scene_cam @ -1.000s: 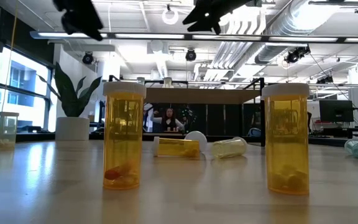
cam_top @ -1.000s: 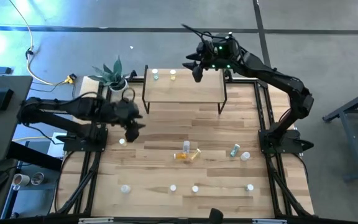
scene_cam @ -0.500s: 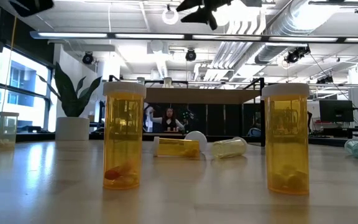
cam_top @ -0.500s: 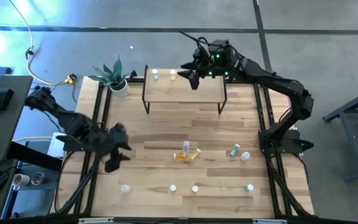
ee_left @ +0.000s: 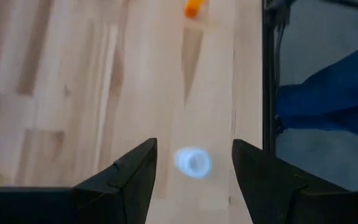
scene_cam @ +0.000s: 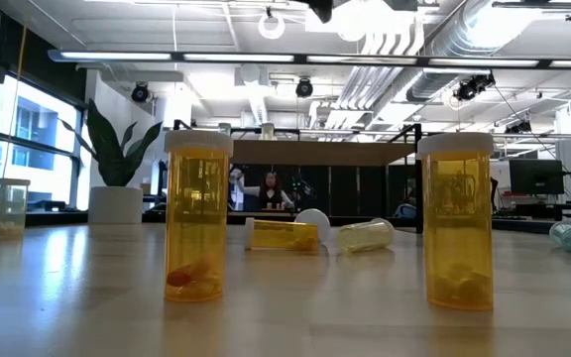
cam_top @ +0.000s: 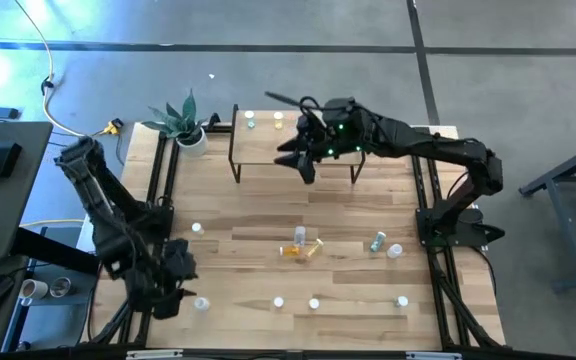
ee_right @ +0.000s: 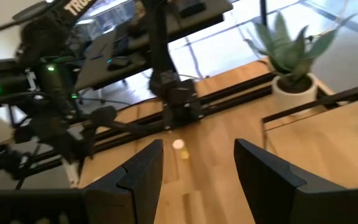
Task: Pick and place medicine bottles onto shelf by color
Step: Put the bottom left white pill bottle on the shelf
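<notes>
Medicine bottles are scattered on the table. A near row (cam_top: 279, 301) stands upright, and yellow ones (cam_top: 303, 248) and a green one (cam_top: 378, 241) are at the middle. Two bottles (cam_top: 251, 120) stand on the shelf (cam_top: 298, 148) at the far side. My left gripper (cam_top: 173, 298) hangs open above the near-left corner. In the left wrist view, a pale-capped bottle (ee_left: 193, 162) stands on the wood below the gap between my left gripper's (ee_left: 193, 144) fingers, untouched. My right gripper (cam_top: 293, 162) hovers open above the shelf's top, empty, as the right wrist view (ee_right: 197, 144) shows.
A potted plant (cam_top: 183, 122) stands at the far left, beside the shelf. Black rails (cam_top: 154, 200) run along both table sides. In the low view two upright yellow bottles (scene_cam: 197, 213) stand close to the camera, with others lying on their sides (scene_cam: 284, 234) behind them.
My left gripper has swung from the middle left of the table toward the near-left corner, sinking a little and turning, and stays open. My right gripper has moved from the shelf's far right end toward the table's left and near side, over the shelf top, still open.
</notes>
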Controlling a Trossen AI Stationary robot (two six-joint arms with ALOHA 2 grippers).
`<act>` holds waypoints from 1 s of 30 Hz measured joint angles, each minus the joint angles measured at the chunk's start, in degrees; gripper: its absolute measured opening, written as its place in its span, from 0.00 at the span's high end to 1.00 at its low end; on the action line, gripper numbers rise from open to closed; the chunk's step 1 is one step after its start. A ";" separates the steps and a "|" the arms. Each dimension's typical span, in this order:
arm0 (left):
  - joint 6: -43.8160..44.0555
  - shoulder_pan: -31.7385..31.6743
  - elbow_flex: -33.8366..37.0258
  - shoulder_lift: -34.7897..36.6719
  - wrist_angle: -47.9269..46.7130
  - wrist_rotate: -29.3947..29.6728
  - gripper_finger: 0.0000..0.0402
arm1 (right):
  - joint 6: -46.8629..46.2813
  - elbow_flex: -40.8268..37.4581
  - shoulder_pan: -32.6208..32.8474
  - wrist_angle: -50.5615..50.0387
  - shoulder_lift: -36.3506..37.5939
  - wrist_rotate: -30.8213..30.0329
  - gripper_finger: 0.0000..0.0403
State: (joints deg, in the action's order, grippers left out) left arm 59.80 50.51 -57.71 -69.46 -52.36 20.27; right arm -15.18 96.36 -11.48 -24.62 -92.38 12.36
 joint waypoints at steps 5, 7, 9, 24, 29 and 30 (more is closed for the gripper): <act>7.59 5.31 0.00 -5.56 0.00 0.97 0.50 | -0.02 0.00 3.28 0.00 0.00 -1.61 0.53; 11.14 7.37 0.00 -7.56 0.00 1.96 0.50 | -0.02 0.00 4.47 0.00 0.00 -3.34 0.53; 15.15 9.40 0.00 -9.44 0.00 2.82 0.50 | -0.01 0.00 5.33 0.00 0.00 -4.03 0.53; 27.46 14.59 0.02 -23.98 7.84 7.51 0.50 | -1.46 0.00 7.92 0.00 0.00 -5.84 0.53; 31.99 14.40 0.02 -27.68 7.46 8.72 0.50 | -1.51 0.00 7.93 0.00 0.00 -5.84 0.53; 32.87 14.41 0.04 -28.35 7.39 8.72 0.50 | -1.51 0.00 7.93 0.01 0.00 -5.84 0.53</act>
State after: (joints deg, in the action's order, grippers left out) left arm 92.67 64.92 -57.68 -97.81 -44.97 28.99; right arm -16.69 96.36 -3.55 -24.61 -92.38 6.52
